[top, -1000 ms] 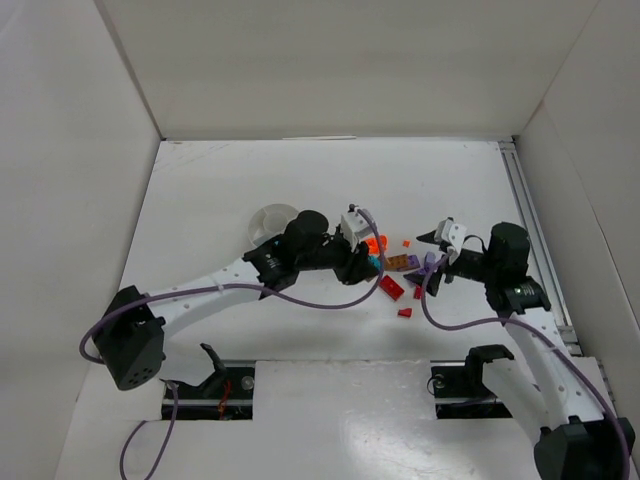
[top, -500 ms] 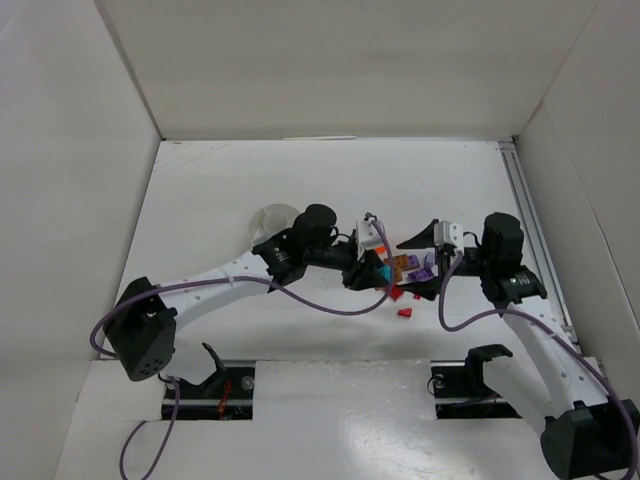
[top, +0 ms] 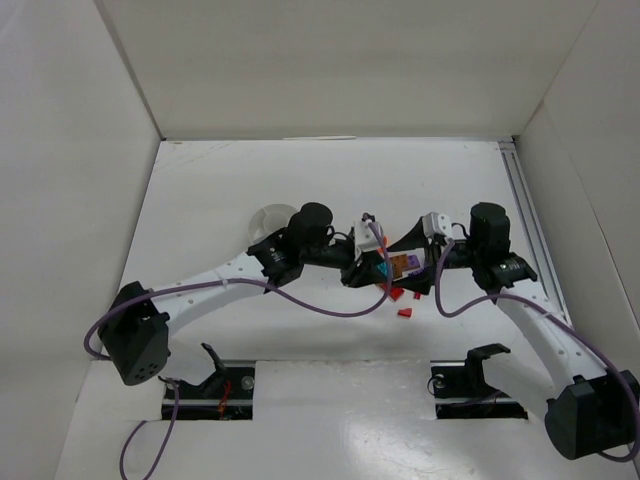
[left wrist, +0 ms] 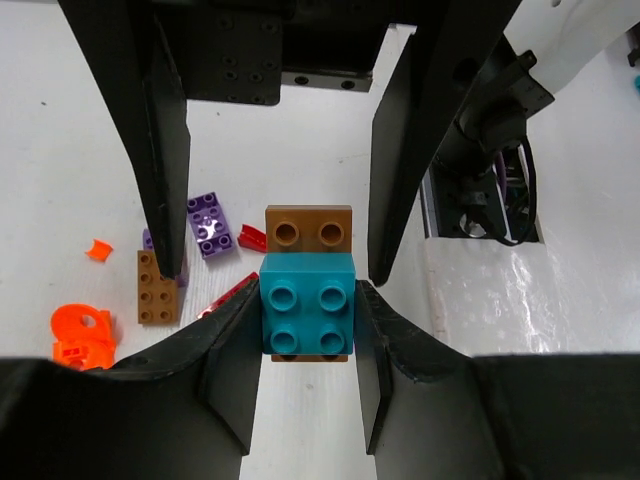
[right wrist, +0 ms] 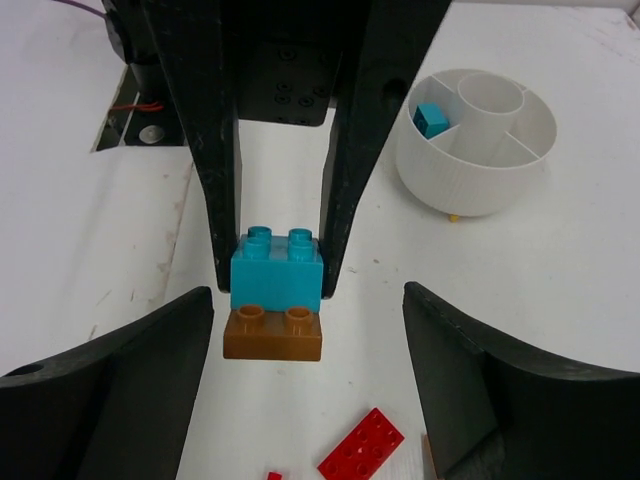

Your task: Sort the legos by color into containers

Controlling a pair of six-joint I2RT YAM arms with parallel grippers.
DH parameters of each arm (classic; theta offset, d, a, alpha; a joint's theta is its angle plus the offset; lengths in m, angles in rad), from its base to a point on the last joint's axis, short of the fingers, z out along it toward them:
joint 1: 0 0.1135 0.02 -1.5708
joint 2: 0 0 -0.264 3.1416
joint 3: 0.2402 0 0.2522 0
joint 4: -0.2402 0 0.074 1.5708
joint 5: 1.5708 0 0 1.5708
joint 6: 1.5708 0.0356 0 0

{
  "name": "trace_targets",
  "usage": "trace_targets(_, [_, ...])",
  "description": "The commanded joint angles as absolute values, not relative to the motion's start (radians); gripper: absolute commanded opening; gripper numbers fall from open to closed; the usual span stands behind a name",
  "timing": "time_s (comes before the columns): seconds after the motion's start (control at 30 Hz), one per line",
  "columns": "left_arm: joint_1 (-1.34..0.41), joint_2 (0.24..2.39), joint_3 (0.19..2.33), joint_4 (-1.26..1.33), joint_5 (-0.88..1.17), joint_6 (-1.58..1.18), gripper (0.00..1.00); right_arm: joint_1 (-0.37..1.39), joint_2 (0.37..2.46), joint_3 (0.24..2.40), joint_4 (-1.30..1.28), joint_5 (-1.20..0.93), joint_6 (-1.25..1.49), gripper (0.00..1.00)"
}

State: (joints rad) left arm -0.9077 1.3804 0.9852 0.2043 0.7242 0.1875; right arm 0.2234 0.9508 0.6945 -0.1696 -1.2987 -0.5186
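Observation:
My left gripper [left wrist: 308,320] is shut on a teal brick [left wrist: 308,303] that is stuck on top of a brown brick [left wrist: 308,228]. In the right wrist view the teal brick [right wrist: 276,270] sits between the left fingers [right wrist: 215,150], with the brown brick [right wrist: 272,333] under it. My right gripper [right wrist: 300,380] is open and faces the stack, one finger on each side of the brown brick without touching it. From above, the two grippers [top: 375,268] [top: 408,250] meet over the brick pile. The white divided dish [right wrist: 478,140] holds one teal brick [right wrist: 432,118].
On the table lie a purple brick [left wrist: 210,225], a second brown brick [left wrist: 158,288], an orange ring piece [left wrist: 80,335], an orange chip [left wrist: 98,249] and a red plate [right wrist: 362,455]. Red bits [top: 405,313] lie near the grippers. The dish [top: 270,218] is behind the left arm.
My right gripper has swung left to meet the left gripper, so its open jaws now flank the stack. The left gripper shifted slightly right, still holding the teal brick.

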Motion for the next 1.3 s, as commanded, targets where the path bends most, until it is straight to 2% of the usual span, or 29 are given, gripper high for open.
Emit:
trace_targets(0.0, [-0.907, 1.31, 1.019, 0.236, 0.723, 0.225, 0.0, 0.23, 0.965, 0.736, -0.132, -1.341, -0.514, 0.82])
trace_targets(0.37, [-0.907, 1.29, 1.018, 0.227, 0.687, 0.235, 0.0, 0.273, 0.974, 0.769, -0.132, -1.332, -0.523, 0.81])
trace_targets(0.5, [-0.907, 1.299, 1.019, 0.227, 0.687, 0.244, 0.0, 0.282, 0.965, 0.79, -0.132, -1.322, -0.514, 0.83])
trace_targets(0.73, [-0.907, 1.269, 1.009, 0.236, 0.678, 0.244, 0.0, 0.291, 0.985, 0.79, -0.132, -1.293, -0.505, 0.73])
trace_targets(1.27, [-0.907, 1.25, 0.989, 0.238, 0.655, 0.235, 0.0, 0.319, 0.996, 0.81, -0.132, -1.273, -0.505, 0.74])
